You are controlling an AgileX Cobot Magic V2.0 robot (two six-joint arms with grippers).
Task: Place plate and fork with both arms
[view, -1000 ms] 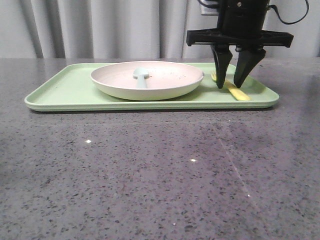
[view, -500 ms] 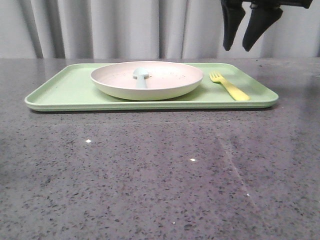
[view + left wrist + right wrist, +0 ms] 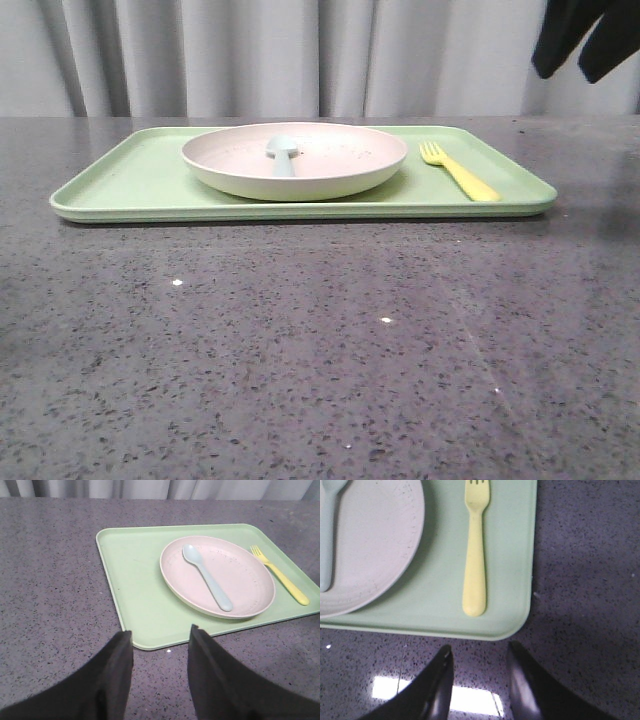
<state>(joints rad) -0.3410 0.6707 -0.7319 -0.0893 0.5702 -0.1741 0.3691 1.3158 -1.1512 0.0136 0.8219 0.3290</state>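
Now the fork [image 3: 460, 172] lies flat on the right end of the tray [image 3: 130, 180], just right of the plate [image 3: 294, 160], which holds a pale blue spoon [image 3: 283, 153]. Since a moment ago the right claw [image 3: 588, 40], spread and empty, has lifted away to the upper right. The left claw [image 3: 160, 652] hovers spread over the grey surface [image 3: 320, 340].

Grey speckled stone table [image 3: 300, 350]; green tray [image 3: 130, 180] flat on it.

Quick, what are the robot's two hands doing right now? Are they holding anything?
Left gripper: open, holding nothing.
Right gripper: open, holding nothing; the fork lies on the tray.
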